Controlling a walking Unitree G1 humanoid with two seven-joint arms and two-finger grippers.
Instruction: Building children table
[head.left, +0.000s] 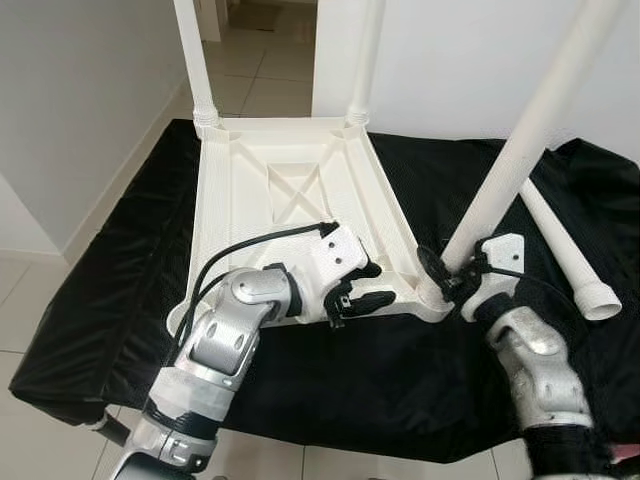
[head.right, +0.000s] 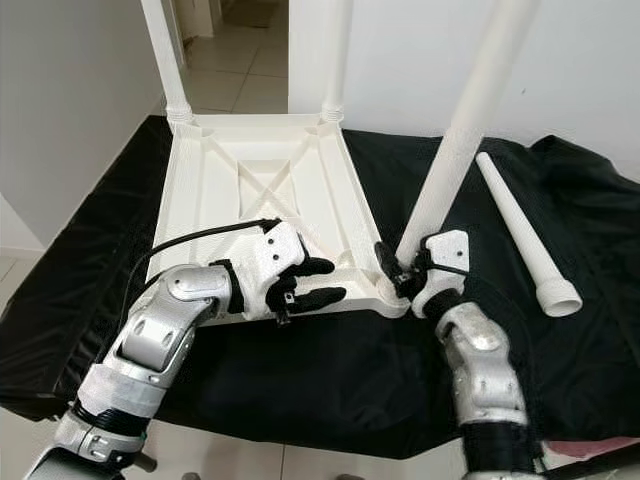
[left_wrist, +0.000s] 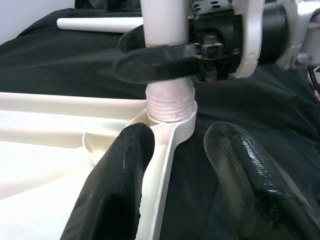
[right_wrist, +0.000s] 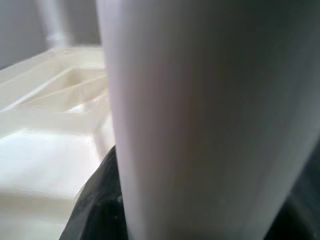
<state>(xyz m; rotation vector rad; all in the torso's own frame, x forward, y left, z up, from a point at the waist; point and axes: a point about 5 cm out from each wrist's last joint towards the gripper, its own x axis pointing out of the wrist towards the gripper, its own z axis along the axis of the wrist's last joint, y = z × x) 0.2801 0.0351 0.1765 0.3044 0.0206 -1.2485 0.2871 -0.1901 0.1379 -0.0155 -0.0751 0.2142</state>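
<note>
The white plastic table top (head.left: 290, 190) lies upside down on a black cloth. Two white legs (head.left: 195, 60) (head.left: 368, 60) stand in its far corners. A third leg (head.left: 510, 160) leans up to the right, its threaded end (left_wrist: 170, 102) sitting in the near right corner socket (head.left: 432, 295). My right gripper (head.left: 445, 272) is shut on this leg just above the socket. My left gripper (head.left: 380, 283) is open at the table top's near edge, close to that corner, one finger (left_wrist: 125, 170) over the plastic and the other over the cloth. The fourth leg (head.left: 560, 240) lies loose on the cloth to the right.
The black cloth (head.left: 120, 280) covers a low work surface with its front edge near me. White walls stand left and behind. A doorway with tiled floor (head.left: 255, 70) opens beyond the far legs.
</note>
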